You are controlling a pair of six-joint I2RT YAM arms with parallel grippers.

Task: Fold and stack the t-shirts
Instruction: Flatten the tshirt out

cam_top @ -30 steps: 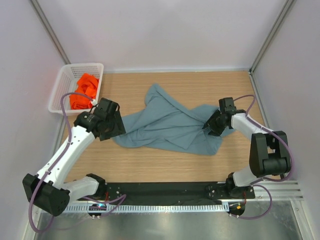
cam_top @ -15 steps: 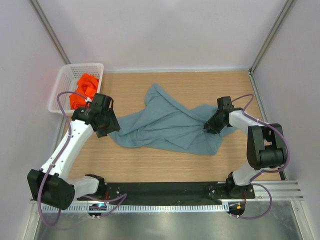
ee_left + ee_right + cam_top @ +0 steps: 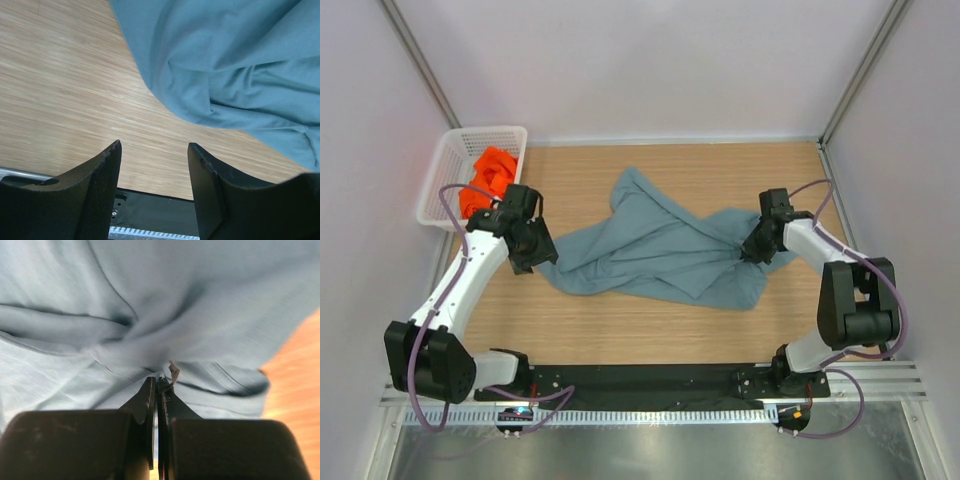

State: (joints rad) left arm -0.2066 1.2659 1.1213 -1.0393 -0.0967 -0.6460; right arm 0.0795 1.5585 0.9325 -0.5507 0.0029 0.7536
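Grey-blue t-shirt [image 3: 655,250] lies crumpled mid-table [image 3: 720,180], your right gripper [image 3: 157,390] pinching a fold at its right edge, your left gripper [image 3: 154,150] spread empty just off its left edge, and farther back-left the orange t-shirt [image 3: 488,180] sits bunched in the white basket [image 3: 450,150].

The left gripper [image 3: 155,147] hangs over the table [image 3: 60,90] with its two black fingers [image 3: 100,195] spread apart, and bare wood shows in the gap between them. The grey-blue shirt [image 3: 240,65] fills the upper right, rumpled into soft folds. Its curved edge lies on the wood beyond the fingertips, clear of them. A black strip [image 3: 150,205] shows past the table's edge at the bottom, between the fingers.
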